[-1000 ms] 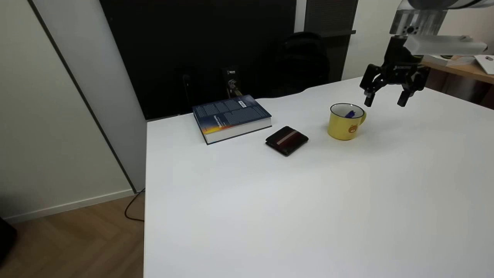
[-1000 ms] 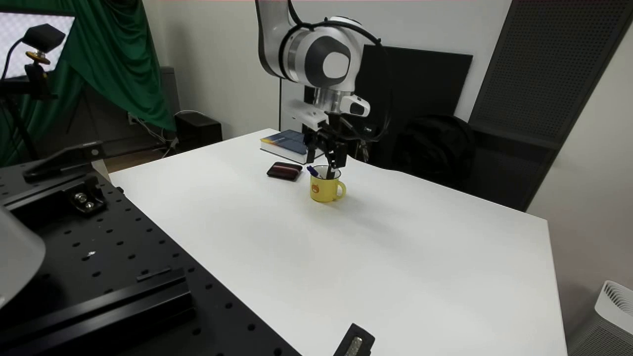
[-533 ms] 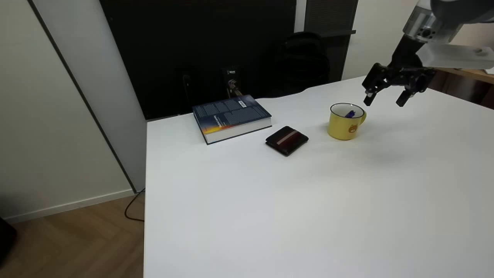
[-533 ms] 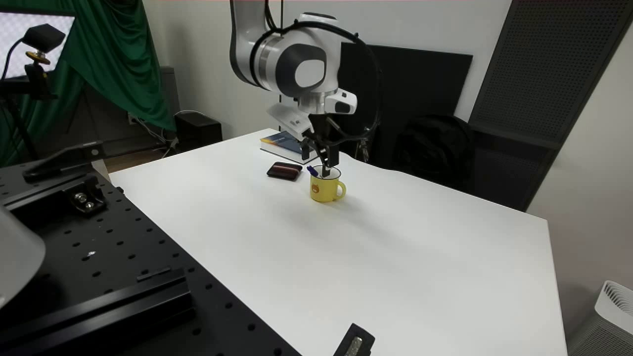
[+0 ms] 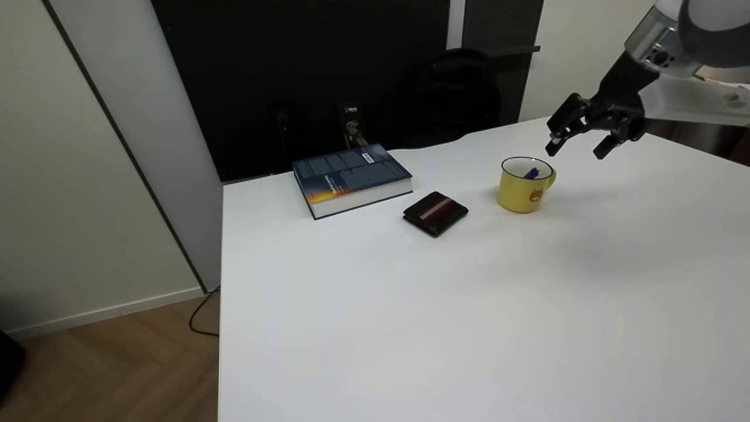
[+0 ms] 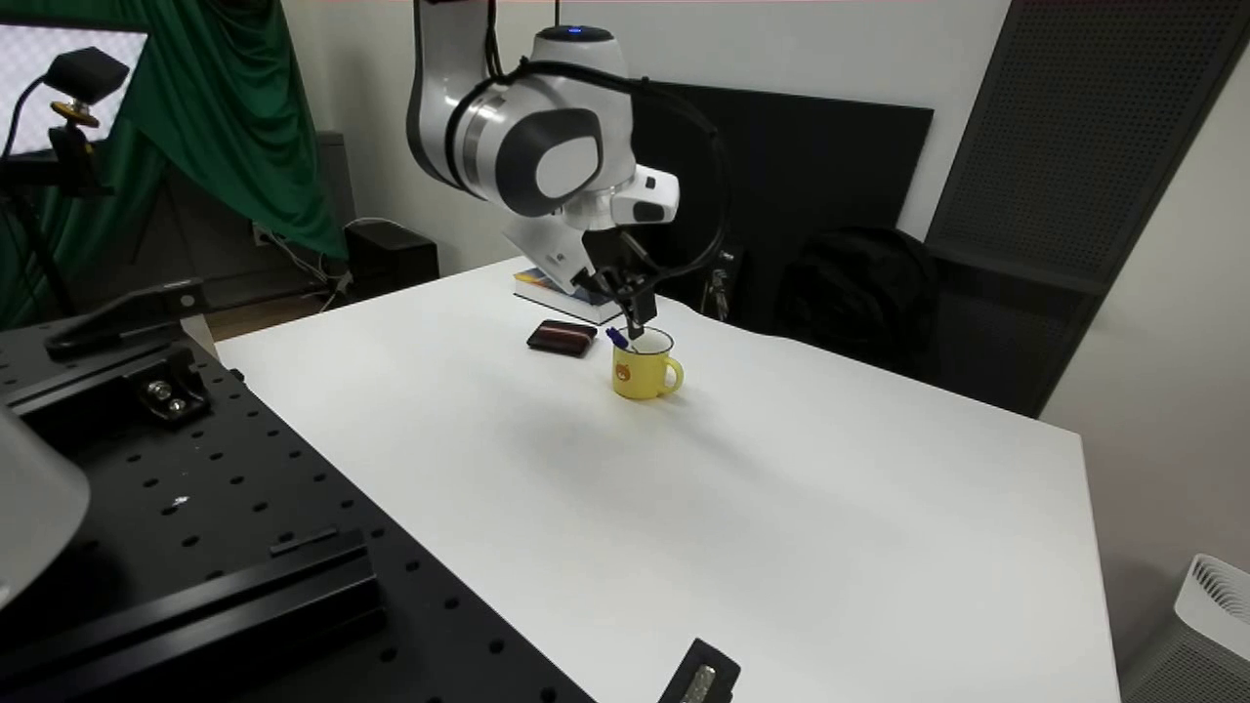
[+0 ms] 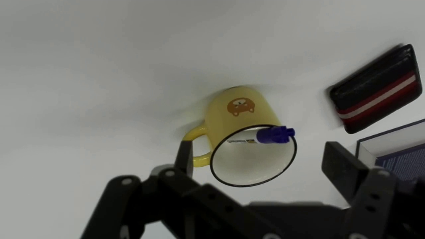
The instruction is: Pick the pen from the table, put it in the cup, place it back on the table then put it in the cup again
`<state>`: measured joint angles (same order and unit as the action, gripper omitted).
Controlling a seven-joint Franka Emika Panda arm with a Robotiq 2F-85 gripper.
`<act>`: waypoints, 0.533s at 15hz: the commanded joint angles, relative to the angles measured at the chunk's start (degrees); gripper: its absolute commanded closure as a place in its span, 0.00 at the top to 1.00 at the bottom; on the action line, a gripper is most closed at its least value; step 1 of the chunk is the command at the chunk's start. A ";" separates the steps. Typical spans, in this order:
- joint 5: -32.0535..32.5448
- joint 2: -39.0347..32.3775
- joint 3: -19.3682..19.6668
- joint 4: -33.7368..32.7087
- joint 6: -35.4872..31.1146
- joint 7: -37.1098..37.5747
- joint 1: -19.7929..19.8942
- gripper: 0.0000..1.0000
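On the white bench (image 5: 445, 316), the pen (image 7: 260, 136) is leaning rightward inside the cup (image 7: 239, 122) in the wrist view; near it, the end effector (image 5: 578, 149) is hanging spread. Likely light, stiff and slick, the pen is probably offering its blue cap (image 7: 275, 134) for pinching.

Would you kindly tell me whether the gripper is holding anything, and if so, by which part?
Nothing is held: the gripper is open, its jaws apart, and the pen leans in the cup, blue end up.

In an exterior view, wooden floor (image 5: 129, 360) is showing lower left; a pale wall (image 5: 73, 176) is rising upper left.
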<state>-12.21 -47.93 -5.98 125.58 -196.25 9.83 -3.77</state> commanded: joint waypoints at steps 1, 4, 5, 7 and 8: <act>0.70 -1.03 0.46 0.39 -4.09 0.28 -0.87 1.00; 0.30 -1.32 1.84 -2.53 -1.80 -0.06 -2.70 1.00; 0.19 -1.61 2.38 -3.28 -1.76 -0.20 -3.45 1.00; 0.14 -2.09 3.16 -4.38 -1.72 -0.46 -4.67 1.00; -0.02 -2.46 3.65 -4.86 -1.78 -0.56 -5.45 1.00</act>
<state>-12.22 -49.25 -4.09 122.94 -198.03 9.70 -6.99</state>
